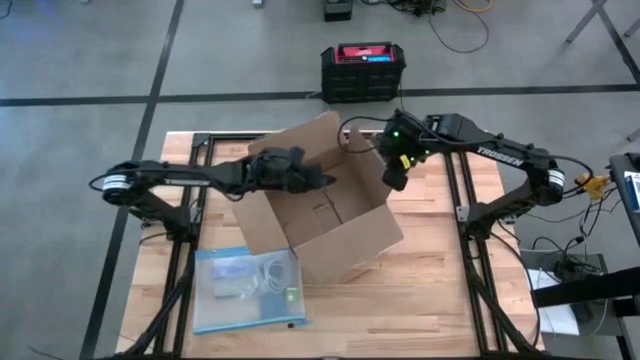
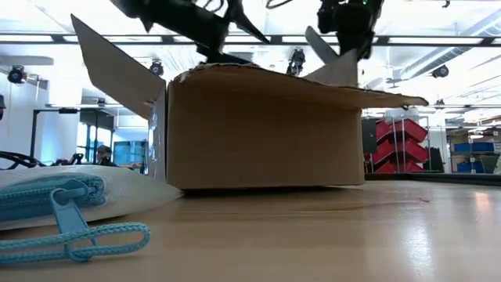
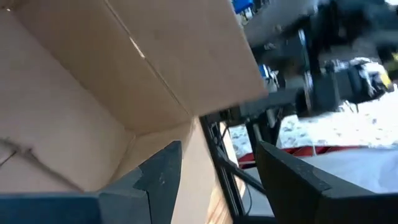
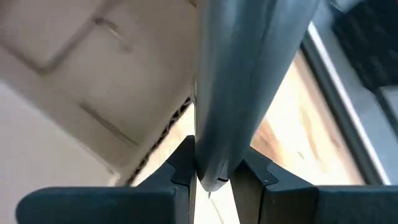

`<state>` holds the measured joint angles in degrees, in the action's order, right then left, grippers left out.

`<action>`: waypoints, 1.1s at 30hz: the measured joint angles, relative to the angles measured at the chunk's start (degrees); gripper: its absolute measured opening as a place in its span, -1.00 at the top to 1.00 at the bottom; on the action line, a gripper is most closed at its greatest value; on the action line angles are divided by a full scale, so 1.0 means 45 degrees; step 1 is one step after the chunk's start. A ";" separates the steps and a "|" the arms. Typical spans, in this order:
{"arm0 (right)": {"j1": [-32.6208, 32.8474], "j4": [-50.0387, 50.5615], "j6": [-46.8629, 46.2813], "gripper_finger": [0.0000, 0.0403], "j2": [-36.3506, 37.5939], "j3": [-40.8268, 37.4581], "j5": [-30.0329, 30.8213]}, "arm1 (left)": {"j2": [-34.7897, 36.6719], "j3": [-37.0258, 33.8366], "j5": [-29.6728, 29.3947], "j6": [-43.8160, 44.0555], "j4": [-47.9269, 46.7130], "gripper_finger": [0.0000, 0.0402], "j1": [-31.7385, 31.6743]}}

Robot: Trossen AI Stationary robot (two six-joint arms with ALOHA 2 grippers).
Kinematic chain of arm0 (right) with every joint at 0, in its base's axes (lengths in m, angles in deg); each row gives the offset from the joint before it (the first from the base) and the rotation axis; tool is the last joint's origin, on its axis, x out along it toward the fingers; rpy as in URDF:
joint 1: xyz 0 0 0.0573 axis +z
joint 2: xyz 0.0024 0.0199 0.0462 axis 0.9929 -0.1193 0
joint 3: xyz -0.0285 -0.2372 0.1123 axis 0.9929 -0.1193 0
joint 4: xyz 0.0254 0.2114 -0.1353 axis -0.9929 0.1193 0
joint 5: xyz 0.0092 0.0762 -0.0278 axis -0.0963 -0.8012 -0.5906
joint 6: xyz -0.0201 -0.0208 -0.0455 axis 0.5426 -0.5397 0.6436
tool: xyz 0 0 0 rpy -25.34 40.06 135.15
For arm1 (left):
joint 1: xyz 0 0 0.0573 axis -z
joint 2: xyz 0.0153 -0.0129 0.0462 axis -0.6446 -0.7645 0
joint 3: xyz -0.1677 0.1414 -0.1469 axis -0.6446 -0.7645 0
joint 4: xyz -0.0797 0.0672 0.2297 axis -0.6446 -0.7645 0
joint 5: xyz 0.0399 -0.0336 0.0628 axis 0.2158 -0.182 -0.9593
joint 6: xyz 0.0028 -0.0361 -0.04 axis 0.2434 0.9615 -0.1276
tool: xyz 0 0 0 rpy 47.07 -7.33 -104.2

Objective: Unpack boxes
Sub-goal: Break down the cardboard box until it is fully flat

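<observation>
The brown cardboard box (image 1: 320, 215) (image 2: 258, 133) stands open in the middle of the table (image 1: 430, 290), with its bottom on the wood and its flaps spread. My left gripper (image 1: 328, 179) (image 3: 217, 183) reaches in from the table's left. It hangs open above the box's inside, and the box's inner corner (image 3: 134, 134) lies ahead of it. My right gripper (image 1: 395, 180) (image 4: 214, 177) comes from the table's right and is shut at the box's far right rim. My right gripper pinches a tool between its two fingers, coming steeply from above. The tool looks dark grey. The box's inside shows on one side of it and the table's wood on the other.
A clear blue-edged bag (image 1: 248, 288) (image 2: 55, 196) lies on the table's near left part, its blue cord (image 2: 78, 239) toward the near edge. A black crate with a red top (image 1: 362, 70) sits on the floor beyond the far edge. Bare wood lies to the box's right and near side.
</observation>
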<state>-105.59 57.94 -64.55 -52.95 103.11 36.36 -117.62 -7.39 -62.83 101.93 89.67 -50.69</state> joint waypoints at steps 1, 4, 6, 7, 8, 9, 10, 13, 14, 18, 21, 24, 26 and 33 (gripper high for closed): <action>0.0116 -0.0465 0.0141 0.76 0.0000 -0.0145 -0.0313 | -0.0238 0.0194 0.0093 0.0032 -0.0024 0.03 -0.0120; 0.0411 -0.1709 0.0470 0.76 -0.0067 -0.0460 -0.0958 | -0.0888 0.0929 0.0386 0.0043 0.0056 0.02 -0.0401; 0.0584 -0.2209 0.0581 0.76 -0.0138 -0.0707 -0.1037 | -0.1285 0.1437 0.0531 0.0043 0.0033 0.01 -0.0500; 0.0621 -0.2501 0.0662 0.76 -0.0166 -0.0789 -0.1168 | -0.1461 0.1674 0.0535 0.0043 0.0051 0.00 -0.0529; 0.0647 -0.2616 0.0766 0.76 -0.0185 -0.0845 -0.1229 | -0.1614 0.1869 0.0540 0.0052 -0.0008 0.00 -0.0543; 0.0676 -0.2623 0.0853 0.76 -0.0187 -0.0942 -0.1246 | -0.1751 0.2082 0.0550 0.0151 -0.0162 -0.01 -0.0543; 0.0686 -0.2612 0.0959 0.76 -0.0187 -0.1048 -0.1279 | -0.1898 0.2300 0.0547 0.0453 -0.0399 -0.02 -0.0548; 0.0681 -0.2782 0.1299 0.76 -0.0186 -0.1244 -0.1294 | -0.2271 0.2669 0.0553 0.1980 -0.1493 -0.03 -0.0547; 0.0681 -0.2773 0.1416 0.76 -0.0164 -0.1311 -0.1285 | -0.2458 0.2692 0.0555 0.2567 -0.1559 -0.03 -0.0543; 0.0681 -0.2901 0.1574 0.76 -0.0177 -0.1533 -0.1291 | -0.2815 0.2668 0.0206 0.3987 -0.0966 -0.02 -0.0657; 0.0685 -0.3162 0.1657 0.76 -0.0241 -0.1770 -0.1789 | -0.2893 0.2641 -0.0262 0.4125 -0.0401 -0.03 -0.0689; 0.0749 -0.3617 0.1783 0.76 -0.0200 -0.1800 -0.2464 | -0.2898 0.2619 -0.0523 0.4338 -0.0173 -0.06 -0.0679; 0.0921 -0.3946 0.1919 0.76 -0.0141 -0.1800 -0.2580 | -0.2776 0.2619 -0.0699 0.4374 -0.0159 -0.07 -0.0669; 0.1215 -0.4076 0.2072 0.76 -0.0143 -0.1800 -0.2601 | -0.2981 0.2599 -0.1287 0.5036 -0.0513 -0.08 -0.0884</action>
<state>-100.12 39.60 -55.23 -53.59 95.01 24.65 -131.04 4.31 -68.62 124.59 87.36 -54.67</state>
